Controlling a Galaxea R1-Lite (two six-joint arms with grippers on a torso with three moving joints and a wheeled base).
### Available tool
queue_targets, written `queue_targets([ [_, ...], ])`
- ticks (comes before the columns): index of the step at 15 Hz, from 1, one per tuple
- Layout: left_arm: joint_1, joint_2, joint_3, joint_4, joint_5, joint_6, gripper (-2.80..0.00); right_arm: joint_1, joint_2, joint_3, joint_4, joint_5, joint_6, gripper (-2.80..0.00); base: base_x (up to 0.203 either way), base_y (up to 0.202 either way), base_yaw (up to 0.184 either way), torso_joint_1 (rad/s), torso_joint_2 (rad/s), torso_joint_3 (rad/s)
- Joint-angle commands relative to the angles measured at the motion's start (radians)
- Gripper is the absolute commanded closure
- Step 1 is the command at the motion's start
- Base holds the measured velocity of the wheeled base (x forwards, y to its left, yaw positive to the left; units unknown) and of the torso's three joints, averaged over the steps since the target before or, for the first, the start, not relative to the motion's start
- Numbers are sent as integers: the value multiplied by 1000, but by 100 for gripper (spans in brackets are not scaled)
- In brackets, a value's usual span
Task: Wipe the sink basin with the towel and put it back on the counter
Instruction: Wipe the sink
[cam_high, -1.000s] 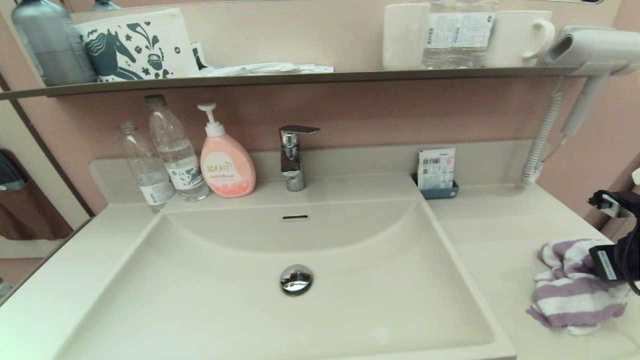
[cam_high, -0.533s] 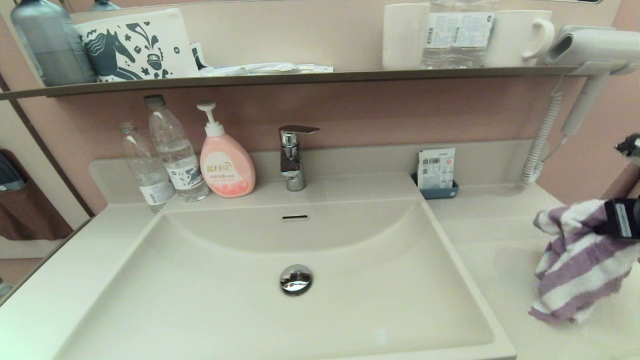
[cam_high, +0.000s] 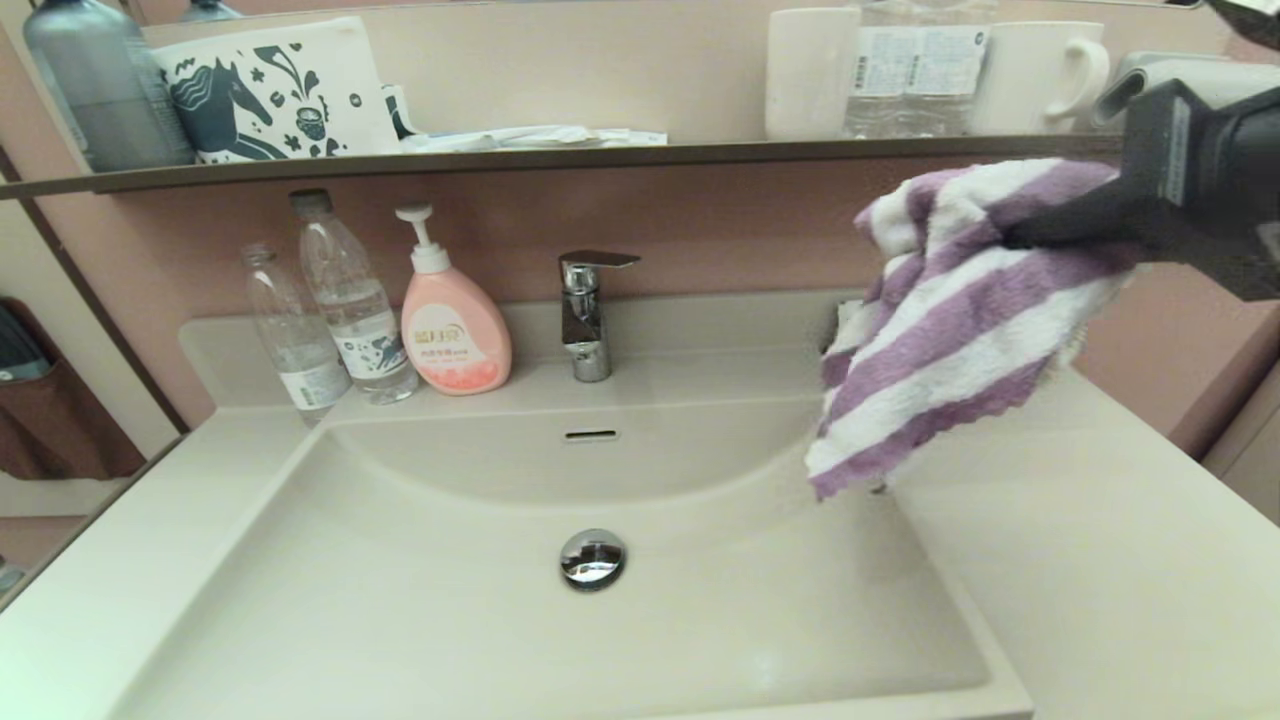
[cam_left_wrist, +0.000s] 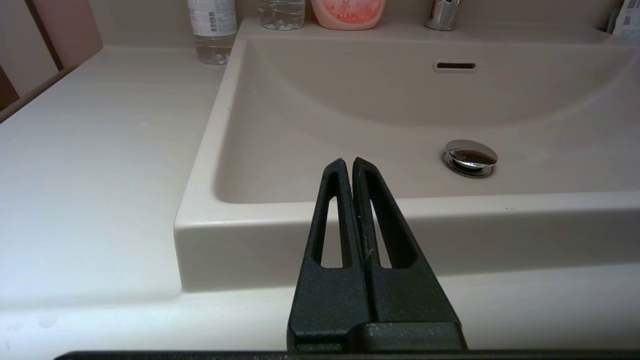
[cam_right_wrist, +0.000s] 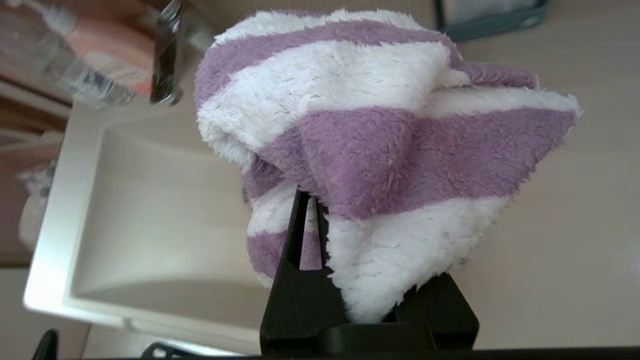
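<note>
The purple-and-white striped towel (cam_high: 950, 320) hangs in the air over the sink basin's right rim, pinched at its top by my right gripper (cam_high: 1030, 238), which is shut on it. In the right wrist view the towel (cam_right_wrist: 380, 140) bunches over the jaws and hides one finger. The cream-white sink basin (cam_high: 420, 600) with its chrome drain plug (cam_high: 592, 558) and overflow slot (cam_high: 591, 435) lies below. The counter (cam_high: 1100, 560) to the right is bare where the towel lay. My left gripper (cam_left_wrist: 348, 162) is shut and empty, hovering in front of the basin's near-left corner; it is out of the head view.
A chrome faucet (cam_high: 585, 315), a pink soap pump bottle (cam_high: 452, 335) and two clear water bottles (cam_high: 350, 310) stand along the back edge. A dark wall shelf (cam_high: 600, 155) holds mugs and a pouch. A hair dryer (cam_high: 1175, 85) hangs at the right wall.
My right gripper has lifted the towel off the right counter and carried it up and left, towards the basin. The left arm has not visibly moved.
</note>
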Motion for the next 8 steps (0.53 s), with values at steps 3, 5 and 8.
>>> queue_targets([
  [3,0,2,0,-1,0,0,0,92,183,-19,39,-15,16,0,0,0,0,0,0,0],
  [5,0,2,0,-1,0,0,0,143,280,-20,47,-42,39,0,0,0,0,0,0,0],
  [8,0,2,0,-1,0,-1,0,202,437,-20,71,-95,93,0,0,0,0,0,0,0],
])
